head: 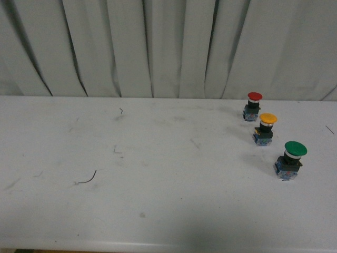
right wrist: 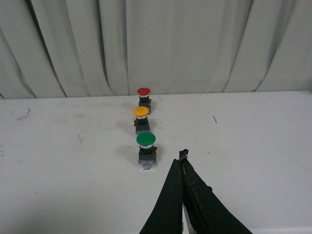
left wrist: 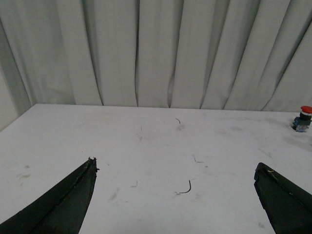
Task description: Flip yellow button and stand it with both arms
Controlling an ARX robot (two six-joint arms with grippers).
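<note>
Yellow button [head: 266, 128] upright on desk [head: 158, 200], cap up, near right edge toward far side. Middle of three-button row: red button [head: 254, 105] just beyond toward far edge, green button [head: 291, 159] just nearer front edge. All three apart, none touching.

Left gripper [left wrist: 175, 168]: fingers spread wide, nothing between, hovers over bare desk surface.

Right gripper [right wrist: 183, 158]: fingertips pressed together, empty, near green button, no contact.

Gray curtain [head: 168, 47] behind far edge.
</note>
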